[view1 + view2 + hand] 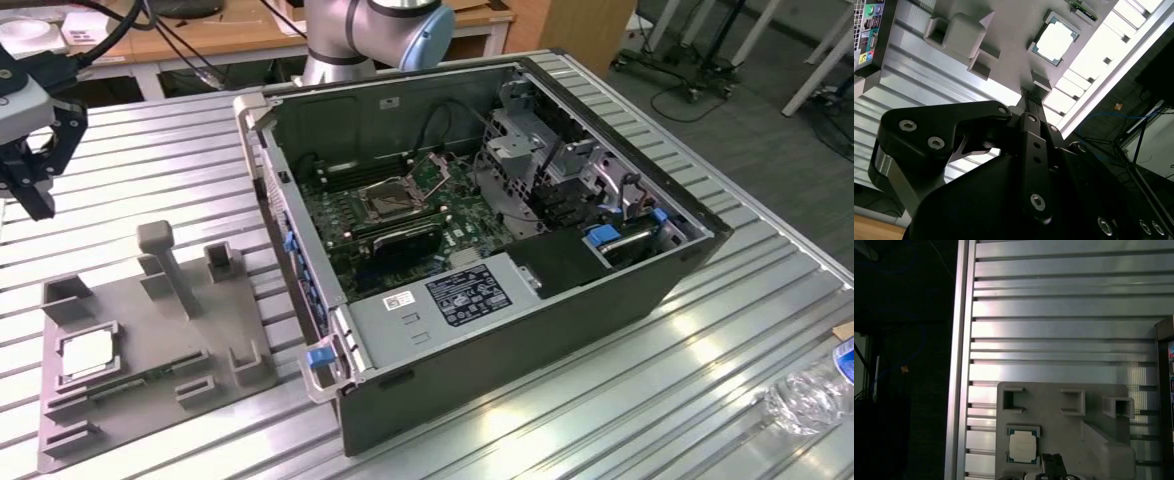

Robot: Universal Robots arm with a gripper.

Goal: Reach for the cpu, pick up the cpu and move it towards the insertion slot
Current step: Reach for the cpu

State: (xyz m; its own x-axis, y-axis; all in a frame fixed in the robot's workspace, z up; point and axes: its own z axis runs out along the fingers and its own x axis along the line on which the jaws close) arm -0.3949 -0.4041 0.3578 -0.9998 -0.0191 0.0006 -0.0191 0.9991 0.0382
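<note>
Exterior view: the hand (34, 195) hangs above the ribbed metal worktop (174, 170), well apart from the cpu (87, 352). The cpu lies flat in a recess of the grey fixture plate (140, 345). The insertion slot (390, 200) sits inside the open computer case (534, 300), toward the exterior view's right. Second wrist view: the hand's fingers (1029, 97) are pressed together, gripping nothing, with the cpu (1055, 39) beyond them. First wrist view: the cpu (1022, 446) rests on the plate (1069, 440), near the fingertips (1051, 461).

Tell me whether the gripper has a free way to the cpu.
Probably yes: the cpu lies uncovered in its pocket on the grey fixture plate; nothing stands between it and the gripper.
</note>
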